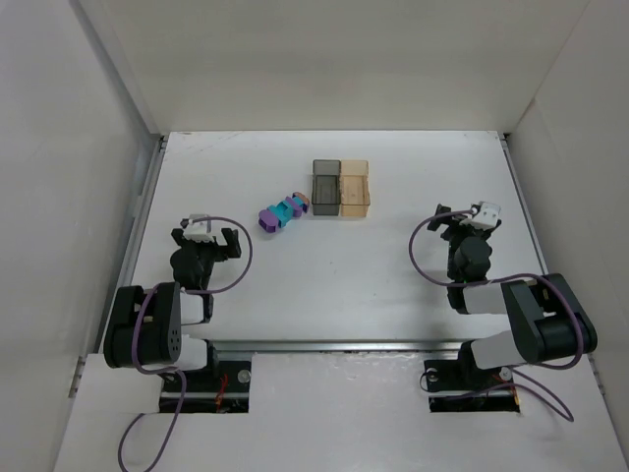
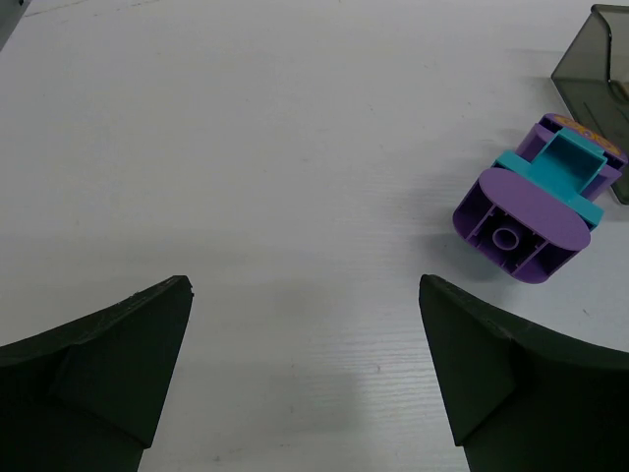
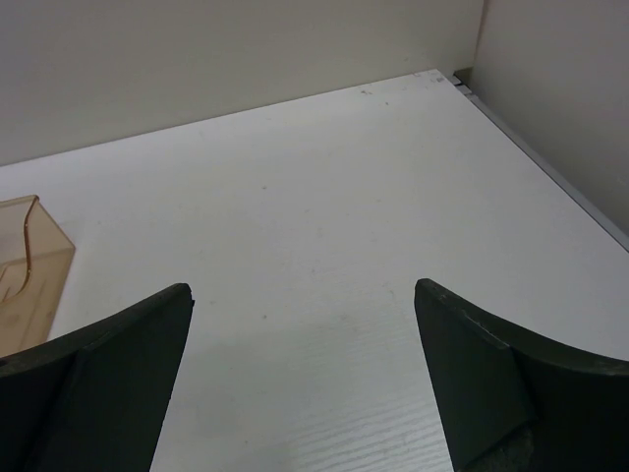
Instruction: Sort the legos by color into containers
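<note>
A cluster of purple and teal legos (image 1: 282, 212) lies on the white table just left of the containers; in the left wrist view the cluster (image 2: 539, 195) sits at upper right, a purple brick on its side with a teal brick against it. The dark grey container (image 1: 325, 188) and the amber container (image 1: 354, 189) stand side by side at the table's middle back. A corner of the grey one (image 2: 593, 65) shows in the left wrist view, and a corner of the amber one (image 3: 29, 267) in the right wrist view. My left gripper (image 2: 305, 295) is open and empty, near the table's left. My right gripper (image 3: 303, 295) is open and empty, at the right.
White walls enclose the table on the left, back and right. A metal rail (image 3: 550, 157) runs along the table's right edge. Bare white tabletop (image 1: 334, 275) lies between the two arms.
</note>
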`<state>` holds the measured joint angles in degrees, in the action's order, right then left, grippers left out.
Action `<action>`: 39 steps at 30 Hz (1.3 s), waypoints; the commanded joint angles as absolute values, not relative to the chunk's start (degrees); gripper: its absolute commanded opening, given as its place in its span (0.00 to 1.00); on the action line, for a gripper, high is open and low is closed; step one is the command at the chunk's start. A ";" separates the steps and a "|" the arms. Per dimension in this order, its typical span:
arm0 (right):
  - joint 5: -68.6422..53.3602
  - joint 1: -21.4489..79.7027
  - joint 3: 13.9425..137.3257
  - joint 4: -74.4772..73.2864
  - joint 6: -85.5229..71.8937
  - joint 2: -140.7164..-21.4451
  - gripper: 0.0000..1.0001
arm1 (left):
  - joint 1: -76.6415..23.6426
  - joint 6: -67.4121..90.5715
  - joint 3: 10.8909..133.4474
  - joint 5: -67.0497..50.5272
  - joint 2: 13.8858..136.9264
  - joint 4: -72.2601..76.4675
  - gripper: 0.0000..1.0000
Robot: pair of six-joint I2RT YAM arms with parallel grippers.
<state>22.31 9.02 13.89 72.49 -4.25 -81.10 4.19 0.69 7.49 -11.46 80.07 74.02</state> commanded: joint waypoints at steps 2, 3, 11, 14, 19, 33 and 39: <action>23.03 8.79 15.12 75.76 -5.01 -80.77 0.99 | 3.26 -0.08 8.70 -10.73 79.45 87.63 1.00; 23.03 8.79 15.12 75.76 -5.01 -80.25 0.99 | 2.47 -0.87 8.70 -9.68 79.45 88.76 1.00; 21.18 8.79 38.45 30.99 -2.47 -73.21 0.99 | 2.46 -11.64 33.77 -18.27 73.56 37.45 1.00; 20.48 9.32 53.72 18.40 0.69 -76.02 0.99 | 1.76 -25.80 58.82 -16.00 82.24 2.99 1.00; 23.82 14.32 63.27 13.01 3.87 -78.93 0.99 | 1.14 -34.01 97.30 -22.46 102.17 -34.32 1.00; 25.93 27.42 67.23 13.01 11.95 -82.18 0.99 | -0.16 -39.79 87.80 -44.05 84.09 -15.61 1.00; 26.46 28.65 68.90 13.01 11.95 -84.72 0.99 | -11.76 -49.58 84.39 -33.71 88.59 -24.81 0.97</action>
<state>25.39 27.73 65.65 11.99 11.25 -84.09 -6.98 -46.17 88.44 -37.65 84.73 -21.12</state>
